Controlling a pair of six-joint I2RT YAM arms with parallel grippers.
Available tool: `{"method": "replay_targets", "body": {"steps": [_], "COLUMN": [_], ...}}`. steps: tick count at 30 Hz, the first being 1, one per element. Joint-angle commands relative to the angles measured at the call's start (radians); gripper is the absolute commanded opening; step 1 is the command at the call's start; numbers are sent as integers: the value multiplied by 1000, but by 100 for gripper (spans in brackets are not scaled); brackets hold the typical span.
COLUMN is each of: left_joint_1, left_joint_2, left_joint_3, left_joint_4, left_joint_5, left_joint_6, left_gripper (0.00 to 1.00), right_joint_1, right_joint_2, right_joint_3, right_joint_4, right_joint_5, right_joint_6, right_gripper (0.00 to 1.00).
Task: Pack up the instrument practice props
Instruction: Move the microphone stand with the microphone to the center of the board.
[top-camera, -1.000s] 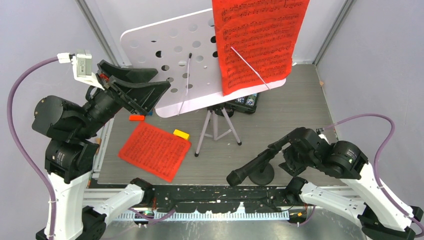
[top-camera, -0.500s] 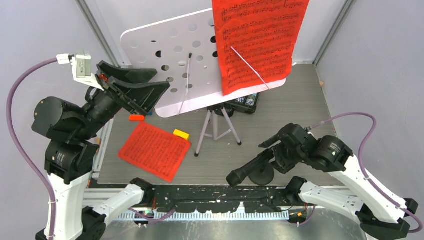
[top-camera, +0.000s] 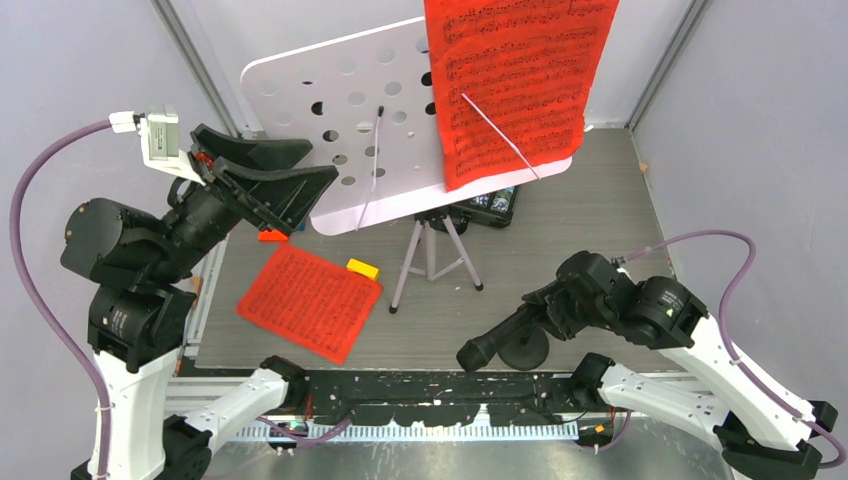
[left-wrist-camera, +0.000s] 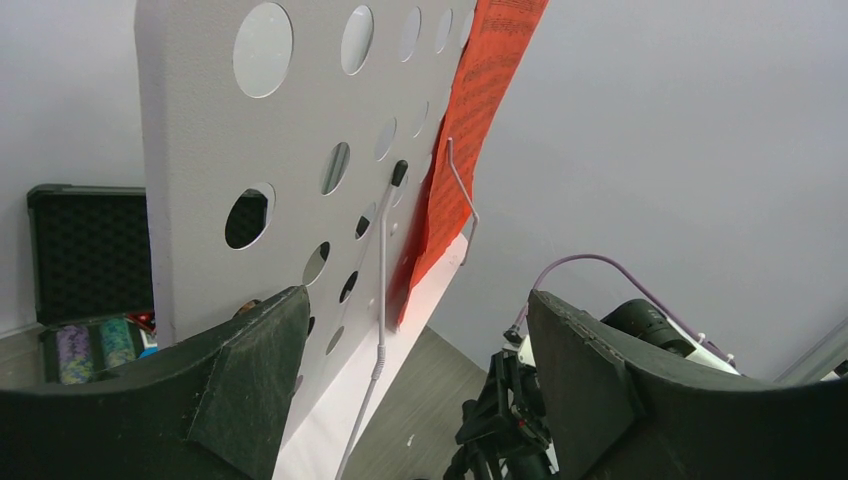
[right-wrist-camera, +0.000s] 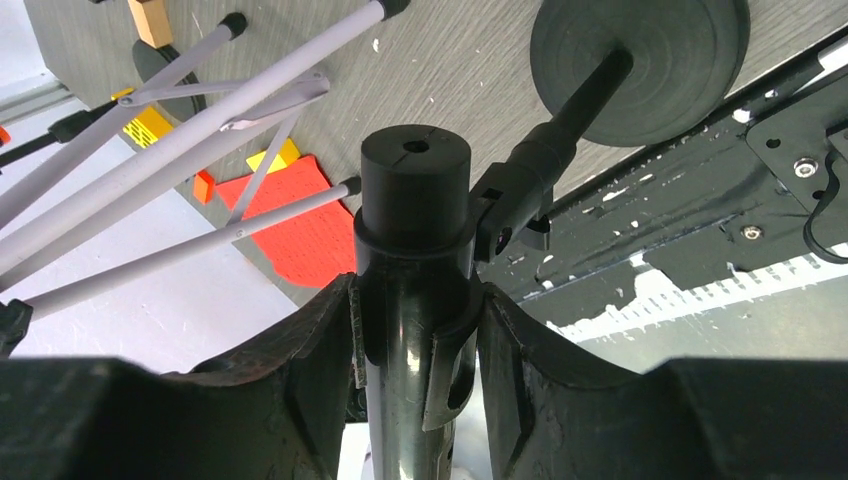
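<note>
Showing black music notation, red page leans on rack.

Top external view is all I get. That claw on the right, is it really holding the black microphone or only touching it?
Observer: Holding it. The right wrist view shows the right gripper closed on the microphone, one finger pressed to each side of its body.
Operator: What is tucked under the white music rack? I only see a dark corner there.
Observer: In the left wrist view it is an open black case, lid standing up, with rows of coloured chips inside.
</note>
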Motion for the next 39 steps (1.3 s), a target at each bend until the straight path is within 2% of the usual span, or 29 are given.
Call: {"method": "replay_targets", "body": {"steps": [1,7,9,12,17,25,27,36,39], "left_joint_1": [0,0,0,0,0,0,0,0,0], "left_joint_2": [-7,-3,-2,-2,-4,-1,0,28,37], "left_joint_3": [30,38,40,45,55,76,78,135,150], "left_joint_4": [54,50,50,50,44,20,20,-12,-19], "left_joint_5": [8,3,5,3,0,-8,-7,6,12], "left_joint_6": [14,6,1,-5,-13,-8,-10,-8,-11], "left_gripper": [82,83,83,83,83,83,83,83,83], "right_joint_1": [-7,-32,-55,-143,-374,-857,-917,-1121,-1153], "right_joint_2": [-9,-11,-2,26,112,268,324,444,510], "right_joint_3": [18,53,60,66,17,80,100,111,128], "right_joint_4": [31,89,123,203,421,574,578,650,660], "right_joint_5": [154,409,464,465,205,-167,-237,-309,-333], "right_joint_6": [33,19,-11,-94,-236,-368,-369,-351,-334], "right_gripper": [0,0,0,0,0,0,0,0,1]}}
